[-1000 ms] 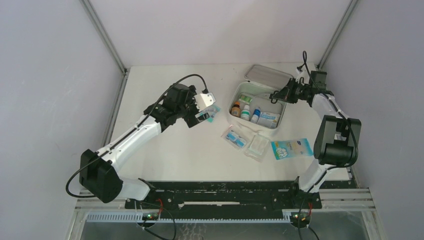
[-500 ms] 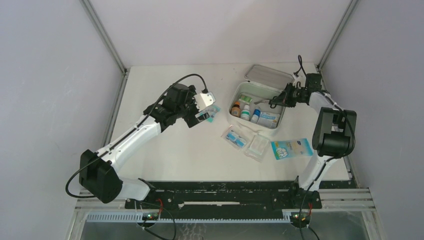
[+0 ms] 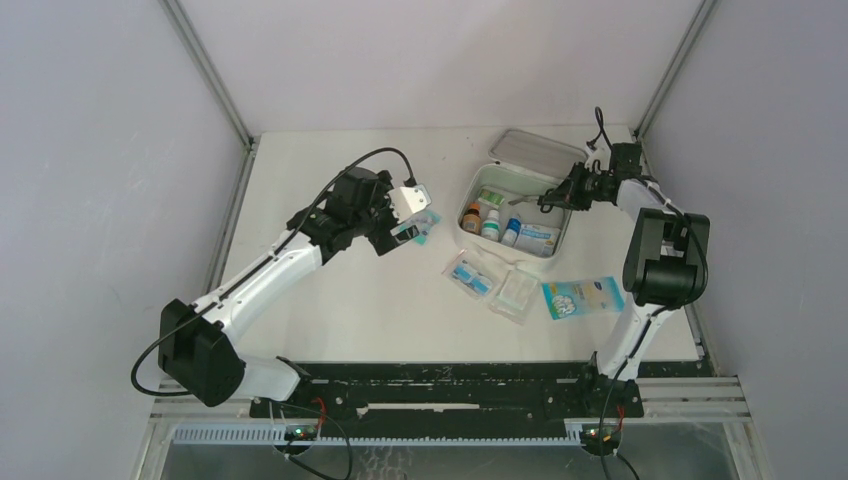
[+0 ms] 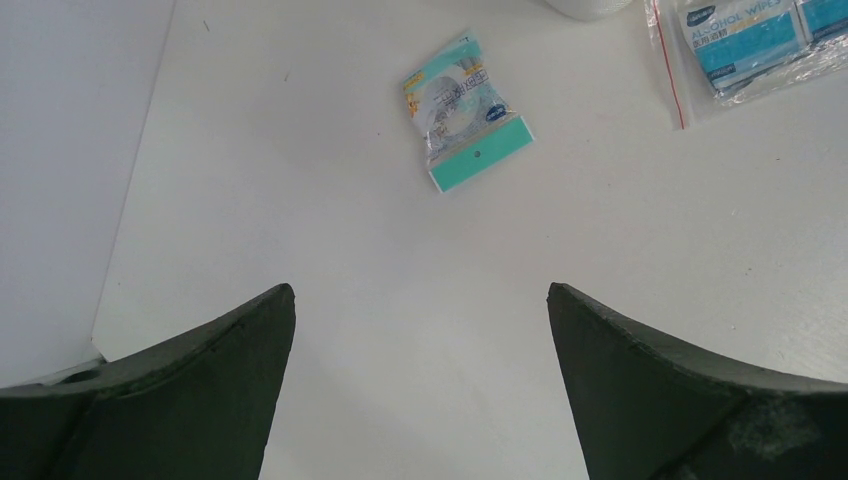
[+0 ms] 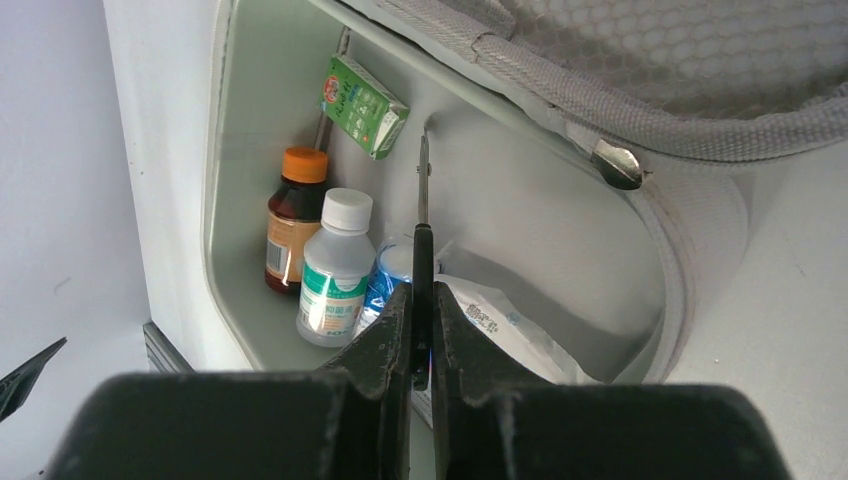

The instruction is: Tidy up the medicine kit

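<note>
Left-centre in the top view, I'm hovering my left claw [image 4: 420, 300] spread wide above a teal packet [image 4: 463, 125], gripping nothing. Upper right of centre, the medicine kit [image 3: 468, 192] is sitting open: white soft case, pale grey inside, lid [image 3: 540, 150] hinged back, bottles [image 5: 330, 265] standing at its left end. I'm reckoning it's light and floppy-walled, so I'd be grabbing the stiffer zip rim. Over it, my right claw [image 5: 420, 310] is pinching a thin metal tool [image 5: 423, 180].

One white case [image 3: 540, 152], three small bottles [image 3: 490, 222], one green box [image 5: 363, 92], four loose packets [image 3: 583, 297], one thin metal tool [image 5: 423, 190] in my right gripper [image 5: 420, 330].
</note>
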`<act>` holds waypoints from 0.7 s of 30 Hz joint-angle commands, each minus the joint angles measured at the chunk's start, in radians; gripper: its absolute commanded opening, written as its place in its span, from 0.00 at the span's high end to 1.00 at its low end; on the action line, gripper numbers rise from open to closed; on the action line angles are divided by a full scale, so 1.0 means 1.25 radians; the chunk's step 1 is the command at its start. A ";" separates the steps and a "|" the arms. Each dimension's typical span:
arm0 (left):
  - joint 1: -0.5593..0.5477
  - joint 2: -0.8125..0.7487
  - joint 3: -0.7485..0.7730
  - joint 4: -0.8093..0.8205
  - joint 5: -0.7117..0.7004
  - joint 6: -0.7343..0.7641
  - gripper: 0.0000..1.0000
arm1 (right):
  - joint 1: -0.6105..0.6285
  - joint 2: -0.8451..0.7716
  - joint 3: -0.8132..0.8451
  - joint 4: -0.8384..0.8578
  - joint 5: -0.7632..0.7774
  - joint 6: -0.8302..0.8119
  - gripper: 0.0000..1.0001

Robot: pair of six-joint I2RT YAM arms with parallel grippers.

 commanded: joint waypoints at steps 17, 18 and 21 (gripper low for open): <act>-0.006 -0.048 -0.020 0.022 0.030 -0.015 0.00 | 0.006 -0.005 0.052 -0.052 0.074 -0.027 0.77; -0.007 -0.048 -0.021 0.022 0.031 -0.015 0.00 | 0.005 -0.009 0.053 -0.056 0.079 -0.029 0.76; -0.008 -0.049 -0.020 0.021 0.031 -0.016 0.00 | 0.006 -0.019 0.059 -0.075 0.097 -0.039 0.74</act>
